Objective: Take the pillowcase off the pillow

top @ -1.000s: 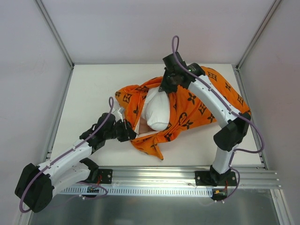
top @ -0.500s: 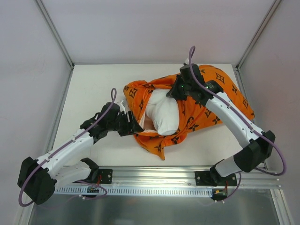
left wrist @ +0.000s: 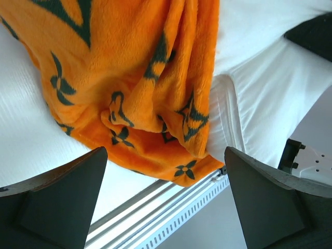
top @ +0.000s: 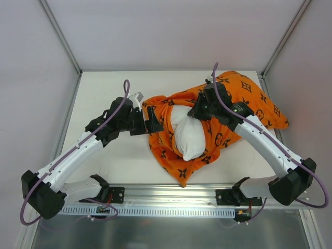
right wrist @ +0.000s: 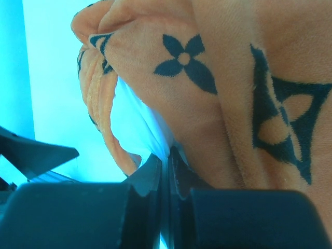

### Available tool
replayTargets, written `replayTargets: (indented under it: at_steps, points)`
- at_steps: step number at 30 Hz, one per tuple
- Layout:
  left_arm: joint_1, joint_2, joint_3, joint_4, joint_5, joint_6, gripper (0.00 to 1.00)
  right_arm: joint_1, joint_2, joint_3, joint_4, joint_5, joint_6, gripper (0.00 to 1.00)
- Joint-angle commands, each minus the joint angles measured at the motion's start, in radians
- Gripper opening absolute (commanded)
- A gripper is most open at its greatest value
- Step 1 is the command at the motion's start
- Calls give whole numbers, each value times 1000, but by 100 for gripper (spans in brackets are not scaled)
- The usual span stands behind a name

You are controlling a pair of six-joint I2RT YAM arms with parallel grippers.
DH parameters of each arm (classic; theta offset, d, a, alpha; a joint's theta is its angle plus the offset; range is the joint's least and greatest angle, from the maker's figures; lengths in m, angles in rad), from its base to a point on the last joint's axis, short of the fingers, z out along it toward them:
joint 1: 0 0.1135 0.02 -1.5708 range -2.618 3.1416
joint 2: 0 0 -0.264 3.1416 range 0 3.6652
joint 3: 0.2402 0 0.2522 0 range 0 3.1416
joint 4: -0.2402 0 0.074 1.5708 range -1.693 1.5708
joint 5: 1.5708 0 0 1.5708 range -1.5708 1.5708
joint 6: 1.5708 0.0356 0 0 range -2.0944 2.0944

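The orange pillowcase [top: 244, 98] with dark flower motifs lies bunched at the table's middle and spreads to the far right. The white pillow [top: 188, 135] bulges out of its opening toward the near edge. My right gripper [top: 196, 111] sits at the pillow's far end. In the right wrist view this gripper [right wrist: 167, 162] is shut on a pinch of white pillow fabric, with the pillowcase [right wrist: 233, 78] draped against it. My left gripper [top: 152, 120] is open just left of the bundle. Its fingers [left wrist: 62, 199] hold nothing, with the pillowcase [left wrist: 135, 78] and pillow [left wrist: 259, 93] ahead of them.
An aluminium rail [top: 171, 194] carrying both arm bases runs along the near edge of the white table [top: 104, 93]. Grey walls with metal frame posts [top: 59, 33] close in the left, back and right sides.
My left gripper has opened, let go of the pillowcase edge and moved away from the near edge. The right arm has swung right and nearer, dragging the pillow and pillowcase with it.
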Motion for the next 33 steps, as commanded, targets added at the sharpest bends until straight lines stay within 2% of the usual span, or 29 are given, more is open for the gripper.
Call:
replayTargets:
  at_steps: [1,5,8,9,11,12,14,15,16,17,24,28,33]
  points:
    - [-8,41,67,13,-26,47,98,31,-64,10,89,-21,-12,1]
    - [-8,119,110,22,-40,35,97,57,-63,27,89,-80,-18,1]
    - [-8,199,147,21,-34,36,89,82,-66,53,55,-90,-32,1]
    - [-8,219,153,22,-34,35,76,85,-69,53,47,-94,-35,1]
    - [0,260,158,19,-39,33,58,87,-89,44,41,-112,-38,1]
    - [10,272,157,19,-33,30,40,87,-96,39,40,-120,-41,1]
    - [65,274,147,19,18,22,23,87,-130,33,21,-150,-69,1]
    - [87,265,143,21,33,21,10,84,-141,35,11,-162,-82,1]
    - [108,257,138,21,44,22,3,85,-153,33,-3,-163,-105,1]
    - [153,250,126,19,53,24,0,85,-182,27,-28,-158,-116,1]
    - [294,243,103,14,121,59,0,73,-363,-48,-86,-163,-141,1]
    - [303,298,139,14,145,70,0,71,-437,-28,-141,-186,-149,1]
    - [303,380,230,16,156,48,0,73,-454,7,-241,-193,-196,1]
